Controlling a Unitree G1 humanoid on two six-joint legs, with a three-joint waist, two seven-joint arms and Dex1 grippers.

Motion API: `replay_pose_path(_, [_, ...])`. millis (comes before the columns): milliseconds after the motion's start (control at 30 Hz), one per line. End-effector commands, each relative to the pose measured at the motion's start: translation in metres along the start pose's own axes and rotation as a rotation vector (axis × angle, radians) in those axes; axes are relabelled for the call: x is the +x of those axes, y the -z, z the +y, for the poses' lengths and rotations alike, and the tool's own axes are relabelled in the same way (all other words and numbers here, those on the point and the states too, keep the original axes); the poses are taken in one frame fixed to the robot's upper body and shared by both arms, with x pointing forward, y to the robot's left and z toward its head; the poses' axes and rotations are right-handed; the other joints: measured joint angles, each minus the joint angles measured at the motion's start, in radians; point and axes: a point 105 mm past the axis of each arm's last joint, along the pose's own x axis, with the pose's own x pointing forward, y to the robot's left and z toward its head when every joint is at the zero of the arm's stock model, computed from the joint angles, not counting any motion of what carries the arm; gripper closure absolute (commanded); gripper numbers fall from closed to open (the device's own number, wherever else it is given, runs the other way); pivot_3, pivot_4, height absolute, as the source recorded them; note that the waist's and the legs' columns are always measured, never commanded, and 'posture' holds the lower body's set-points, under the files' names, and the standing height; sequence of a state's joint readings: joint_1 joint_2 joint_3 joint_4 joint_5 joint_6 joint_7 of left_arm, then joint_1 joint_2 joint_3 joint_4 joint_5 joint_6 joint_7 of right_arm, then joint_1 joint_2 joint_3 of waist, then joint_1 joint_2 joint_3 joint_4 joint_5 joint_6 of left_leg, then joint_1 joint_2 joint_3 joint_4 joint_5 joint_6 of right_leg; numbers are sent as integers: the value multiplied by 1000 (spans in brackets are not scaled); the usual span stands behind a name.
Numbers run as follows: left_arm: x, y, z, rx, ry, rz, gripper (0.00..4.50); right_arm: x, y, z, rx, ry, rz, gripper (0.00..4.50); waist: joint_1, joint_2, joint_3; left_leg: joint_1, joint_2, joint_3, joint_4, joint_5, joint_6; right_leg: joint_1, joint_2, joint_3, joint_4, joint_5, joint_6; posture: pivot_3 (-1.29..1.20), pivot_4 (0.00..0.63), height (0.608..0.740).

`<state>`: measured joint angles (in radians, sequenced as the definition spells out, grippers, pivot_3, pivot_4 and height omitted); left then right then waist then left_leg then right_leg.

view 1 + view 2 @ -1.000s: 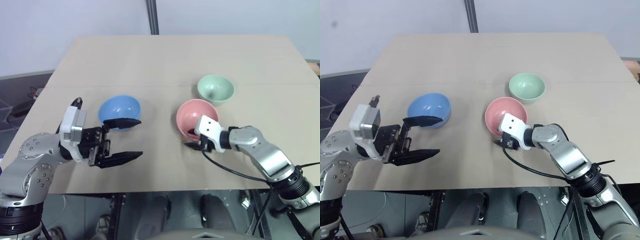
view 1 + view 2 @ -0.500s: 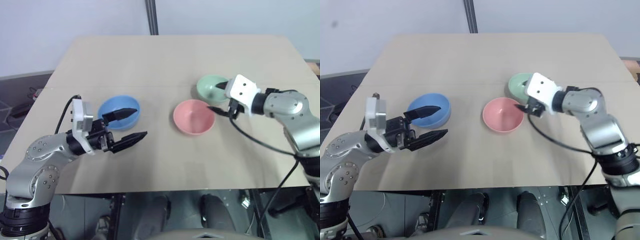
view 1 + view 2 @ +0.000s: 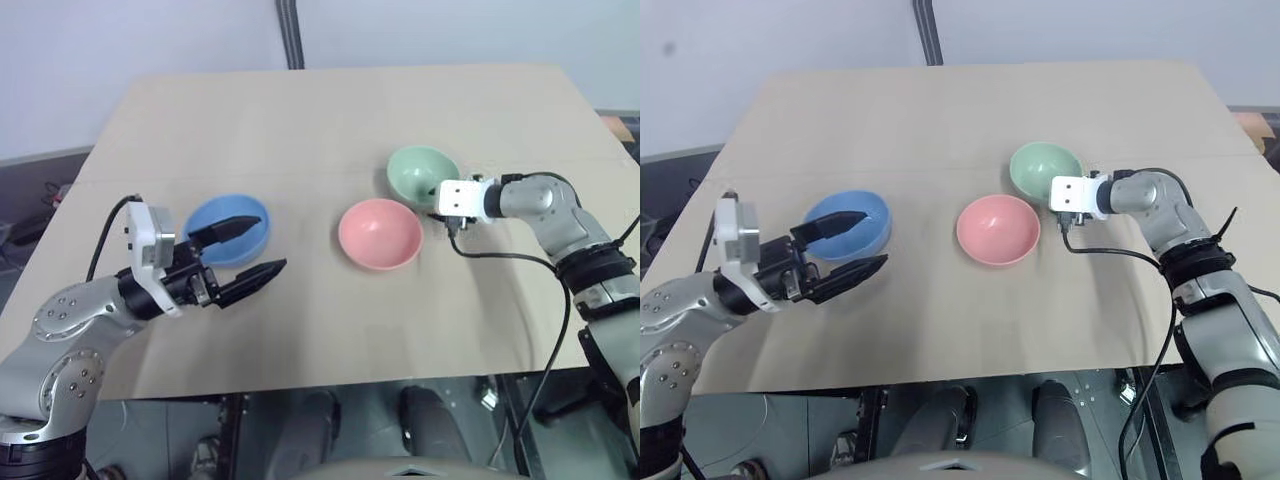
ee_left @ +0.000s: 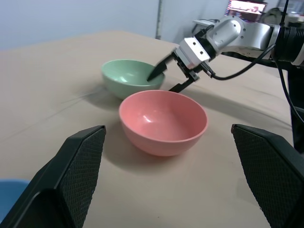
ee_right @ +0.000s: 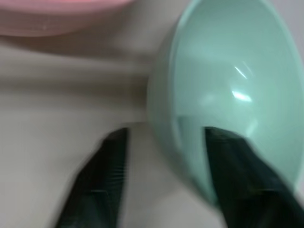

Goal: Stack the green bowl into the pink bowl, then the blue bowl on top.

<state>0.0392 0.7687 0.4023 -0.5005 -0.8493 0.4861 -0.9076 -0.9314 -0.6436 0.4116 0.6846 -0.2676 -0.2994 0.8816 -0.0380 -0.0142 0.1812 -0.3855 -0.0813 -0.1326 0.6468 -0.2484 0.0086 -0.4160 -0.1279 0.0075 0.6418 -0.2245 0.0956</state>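
Nearest on the left, above the tan wooden tabletop [image 3: 330, 110]: left gripper [image 3: 250, 250], two black fingers spread wide and empty, one finger reaching over the small round sky-blue bowl [image 3: 228, 228], the other hanging just beside its near rim, no contact to be seen. Blue bowl upright at left of centre. Right of it, near the middle of the table: small smooth salmon-pink bowl [image 3: 379, 234], upright, empty, untouched. Just beyond and to the right, almost against the pink rim but slightly apart: small pale mint-green bowl [image 3: 421, 172], upright on the table. At its near right side: right gripper [image 4: 165, 79], fingers parted and straddling the green wall, one finger [image 5: 235, 175] inside the bowl, the other [image 5: 102, 178] outside over the table; not yet clenched on the rim. Black cable [image 3: 520, 262] trailing from the right wrist across the tabletop.
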Motion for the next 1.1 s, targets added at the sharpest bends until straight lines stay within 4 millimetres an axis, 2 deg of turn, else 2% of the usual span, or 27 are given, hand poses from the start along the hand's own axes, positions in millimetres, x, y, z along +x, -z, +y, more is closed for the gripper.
replay_pose_path(33, [-2, -10, -5, 40, 0, -26, 0, -6, -8, -17, -78, 34, -20, 3983, 0, 0, 0, 0, 0, 0, 0, 0, 0, 0, 0, 1, 0, 0, 0, 0, 150, 740])
replay_pose_path(67, [-2, -9, -5, 39, 0, -25, 0, -6, -8, -18, -86, 35, -21, 4335, 0, 0, 0, 0, 0, 0, 0, 0, 0, 0, 0, 1, 0, 0, 0, 0, 150, 740])
replay_pose_path(100, [-2, -8, -6, 38, 1, -25, 0, -8, -9, -20, -103, 42, -23, 4456, 0, 0, 0, 0, 0, 0, 0, 0, 0, 0, 1, 1, 0, 0, 0, 0, 150, 740])
replay_pose_path(167, [0, -7, -6, 36, 2, -28, 0, -13, -12, -27, -122, 68, -29, 4456, -1, 0, 0, 1, 0, 1, 0, 0, 0, 0, 1, 1, 0, 0, -1, 0, 150, 740])
replay_pose_path(267, [1, -5, -4, 32, 2, -30, 0, -29, -27, -37, -114, 83, -84, 4456, -1, 1, 1, 0, 1, 1, 0, 0, 0, -1, 1, 2, 0, 1, -1, 0, 150, 740])
replay_pose_path(333, [1, -3, -3, 29, 3, -30, 0, -42, -49, -38, -57, 60, -171, 4456, -1, 1, 1, 0, 1, 1, 0, 0, 0, -1, 2, 2, 0, 1, -1, 0, 150, 740])
replay_pose_path(400, [2, -1, 0, 24, 2, -27, 0, -54, -78, -27, -23, -21, -255, 4456, 0, 1, 1, 0, 5, 2, 0, -1, -1, -1, 3, 2, 0, 0, -1, 0, 150, 740])
replay_pose_path(500, [3, 3, 5, 15, -8, -23, 0, -60, -115, -2, 26, -135, -320, 4456, 0, 1, 1, 0, 9, 1, 0, -2, -2, -1, 5, 1, 0, 0, -1, 0, 150, 740])
replay_pose_path(633, [4, 5, 11, 16, -28, -13, 0, -50, -137, 19, 109, -200, -344, 4456, 2, 1, 1, 1, 12, 1, 0, -5, 1, -1, 8, 1, 0, 1, -2, 0, 150, 740])
replay_pose_path(700, [5, 6, 14, 15, -43, -3, 0, -39, -134, 26, 113, -206, -311, 4456, 3, 1, 1, 1, 13, 2, 1, -5, 1, -1, 9, 1, 0, 2, -4, 0, 150, 740])
replay_pose_path(800, [6, 8, 16, 20, -57, 11, 0, -30, -129, 29, 124, -202, -285, 3490, 5, 1, 1, 2, 13, 2, 1, -5, 1, -1, 10, 1, 0, 3, -5, 0, 150, 740])
replay_pose_path(900, [5, 8, 19, 25, -70, 20, 0, -35, -129, 31, 129, -220, -284, 2086, 8, 1, 1, 1, 13, 2, 1, -5, 1, -1, 10, 1, 0, 4, -5, 0, 150, 740])
replay_pose_path(967, [4, 9, 23, 39, -94, 44, 0, -41, -131, 26, 147, -173, -300, 1243, 8, 1, 1, 1, 13, 3, 1, -5, 1, -1, 10, 1, 0, 3, -5, 0, 150, 740])
replay_pose_path(1000, [4, 12, 28, 65, -131, 75, 0, -46, -133, 21, 173, -146, -314, 524, 9, 1, 1, 1, 13, 3, 1, -5, 1, -1, 10, 1, 0, 3, -5, 0, 150, 740])
replay_pose_path(1100, [4, 19, 43, 147, -269, 183, 0, -61, -144, 11, 265, -74, -400, 442, 9, 1, 1, 1, 14, 3, 1, -5, 0, -2, 10, 1, 0, 4, -5, 0, 150, 740])
